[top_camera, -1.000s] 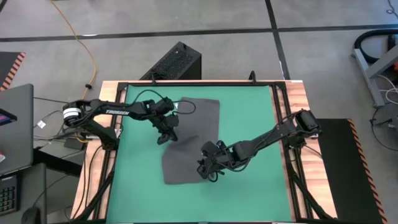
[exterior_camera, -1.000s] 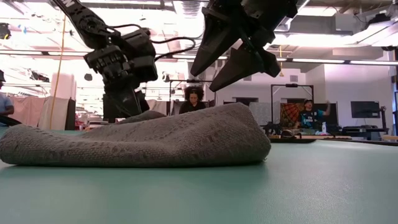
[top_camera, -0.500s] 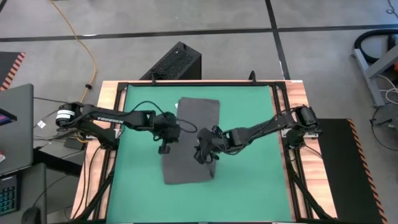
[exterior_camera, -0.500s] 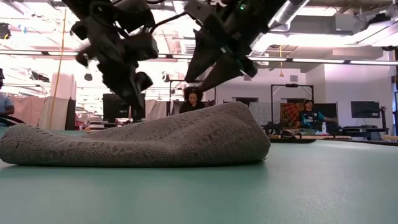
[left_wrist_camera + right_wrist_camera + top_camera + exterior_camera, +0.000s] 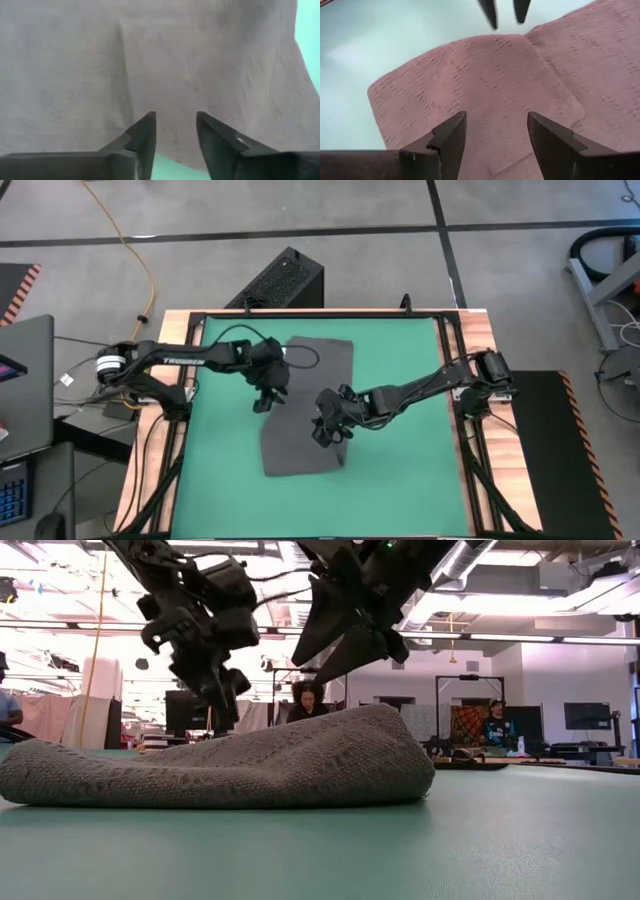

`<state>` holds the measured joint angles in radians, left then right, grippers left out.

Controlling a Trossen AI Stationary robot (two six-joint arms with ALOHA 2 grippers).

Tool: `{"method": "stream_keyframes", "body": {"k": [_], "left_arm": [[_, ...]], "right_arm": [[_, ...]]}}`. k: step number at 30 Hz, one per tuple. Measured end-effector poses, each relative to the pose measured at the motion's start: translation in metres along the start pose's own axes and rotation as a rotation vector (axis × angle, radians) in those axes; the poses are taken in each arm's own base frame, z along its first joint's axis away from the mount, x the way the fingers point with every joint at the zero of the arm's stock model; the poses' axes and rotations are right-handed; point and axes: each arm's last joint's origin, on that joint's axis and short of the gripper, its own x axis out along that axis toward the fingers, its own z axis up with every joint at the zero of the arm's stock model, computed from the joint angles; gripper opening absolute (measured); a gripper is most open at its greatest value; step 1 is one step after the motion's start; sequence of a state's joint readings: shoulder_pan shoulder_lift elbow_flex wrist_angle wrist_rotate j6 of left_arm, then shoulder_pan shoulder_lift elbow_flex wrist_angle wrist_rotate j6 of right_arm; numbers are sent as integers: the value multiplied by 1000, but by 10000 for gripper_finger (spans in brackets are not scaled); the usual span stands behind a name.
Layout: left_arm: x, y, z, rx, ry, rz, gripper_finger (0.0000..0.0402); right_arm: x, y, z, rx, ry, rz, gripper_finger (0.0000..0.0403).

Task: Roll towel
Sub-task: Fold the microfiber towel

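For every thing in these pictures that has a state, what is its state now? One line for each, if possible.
Towel: lying on the green mat, partly folded over itself, not yet rolled, held by no gripper.
Left gripper: open, empty, above the towel's left edge.
Right gripper: open, empty, above the towel's right part.
Green mat: flat on the table, under the towel.

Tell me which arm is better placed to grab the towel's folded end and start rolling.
Probably the right. Its pincer hangs open over the towel's folded near half, while the left pincer sits open at the towel's left edge, farther from that fold.
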<state>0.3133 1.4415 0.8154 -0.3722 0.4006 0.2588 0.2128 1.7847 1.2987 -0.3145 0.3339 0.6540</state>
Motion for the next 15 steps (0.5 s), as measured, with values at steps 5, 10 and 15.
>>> {"method": "stream_keyframes", "body": {"k": [5,10,15], "left_arm": [[23,7,-7,-57,71,4,187],[31,19,-12,-97,99,64,199],[23,18,-9,-126,75,63,199]], "right_arm": [[-1,3,-2,20,0,5,233],[-2,6,-4,34,0,14,233],[-4,11,-8,33,4,23,233]]}}
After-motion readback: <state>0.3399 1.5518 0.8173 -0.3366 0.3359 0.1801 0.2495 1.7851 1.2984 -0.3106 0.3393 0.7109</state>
